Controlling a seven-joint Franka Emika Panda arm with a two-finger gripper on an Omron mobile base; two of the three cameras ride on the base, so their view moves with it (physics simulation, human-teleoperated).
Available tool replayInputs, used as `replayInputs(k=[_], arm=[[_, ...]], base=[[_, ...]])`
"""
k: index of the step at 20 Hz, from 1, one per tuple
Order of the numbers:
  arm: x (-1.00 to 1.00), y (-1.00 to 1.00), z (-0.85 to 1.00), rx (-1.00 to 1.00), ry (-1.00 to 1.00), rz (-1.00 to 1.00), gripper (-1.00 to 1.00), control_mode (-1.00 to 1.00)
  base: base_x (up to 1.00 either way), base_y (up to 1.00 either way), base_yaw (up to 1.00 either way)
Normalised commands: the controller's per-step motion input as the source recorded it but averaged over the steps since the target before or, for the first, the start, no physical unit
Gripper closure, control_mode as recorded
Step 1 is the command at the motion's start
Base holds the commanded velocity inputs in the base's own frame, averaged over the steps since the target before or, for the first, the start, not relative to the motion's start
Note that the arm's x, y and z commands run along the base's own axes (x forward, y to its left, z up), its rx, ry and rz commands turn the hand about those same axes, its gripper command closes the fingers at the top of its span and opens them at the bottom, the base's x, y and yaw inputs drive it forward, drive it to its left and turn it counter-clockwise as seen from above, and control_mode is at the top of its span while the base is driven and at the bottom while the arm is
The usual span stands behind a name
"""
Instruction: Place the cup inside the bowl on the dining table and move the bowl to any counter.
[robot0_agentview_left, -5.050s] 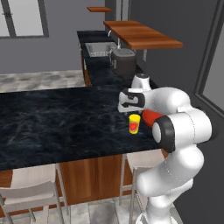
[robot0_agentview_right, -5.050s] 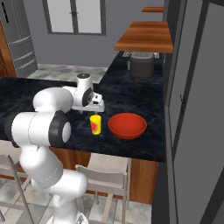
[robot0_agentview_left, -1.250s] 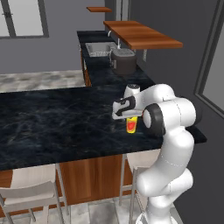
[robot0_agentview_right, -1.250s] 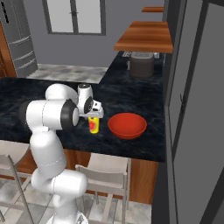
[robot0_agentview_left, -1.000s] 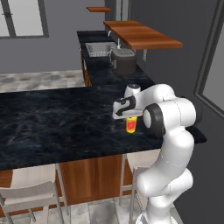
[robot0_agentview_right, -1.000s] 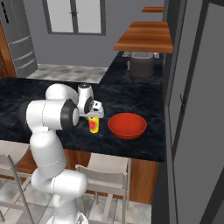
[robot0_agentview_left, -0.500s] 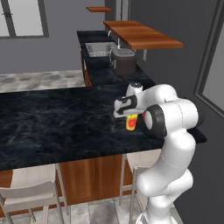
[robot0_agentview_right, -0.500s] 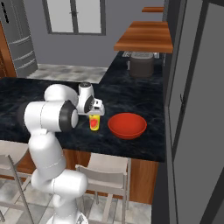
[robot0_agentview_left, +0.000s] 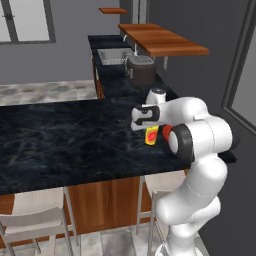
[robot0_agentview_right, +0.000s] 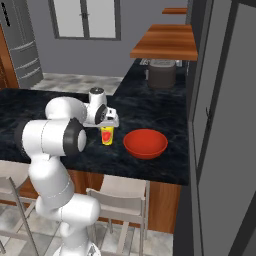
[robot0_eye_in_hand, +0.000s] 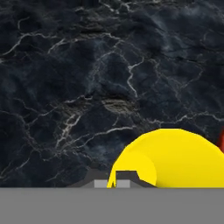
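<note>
Judging by the pictures, the cup (robot0_agentview_right: 106, 135) is held clamped in the tool (robot0_agentview_right: 107, 131) just above the table (robot0_agentview_right: 165, 120); transfer over the bowl (robot0_agentview_right: 145, 143) is needed next.

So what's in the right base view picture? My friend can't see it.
A white robot arm holds a small yellow cup in its gripper, just above a black dining table. A wide red bowl sits on the table beside the cup, empty.

Yellow cup (robot0_agentview_right: 106, 135) seemingly lifted, beside red bowl (robot0_agentview_right: 145, 143).
</note>
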Motion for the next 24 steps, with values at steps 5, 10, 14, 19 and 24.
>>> replayInputs(k=[5, 10, 14, 19, 24], arm=[[-0.21, 0.0, 0.31, -0.01, 0.0, 0.0, 1.0, -1.0], [-0.11, 0.0, 0.25, -0.03, 0.0, 0.0, 1.0, -1.0], [-0.03, -0.03, 0.23, -0.04, 0.0, 0.0, 1.0, -1.0], [0.0, -0.25, 0.17, 0.0, 0.0, 0.0, 1.0, -1.0], [0.0, -0.33, 0.1, 0.0, 0.0, 0.0, 1.0, -1.0]], base=[[0.0, 0.0, 0.0], [0.0, 0.0, 0.0], [0.0, 0.0, 0.0], [0.0, 0.0, 0.0], [0.0, 0.0, 0.0]])
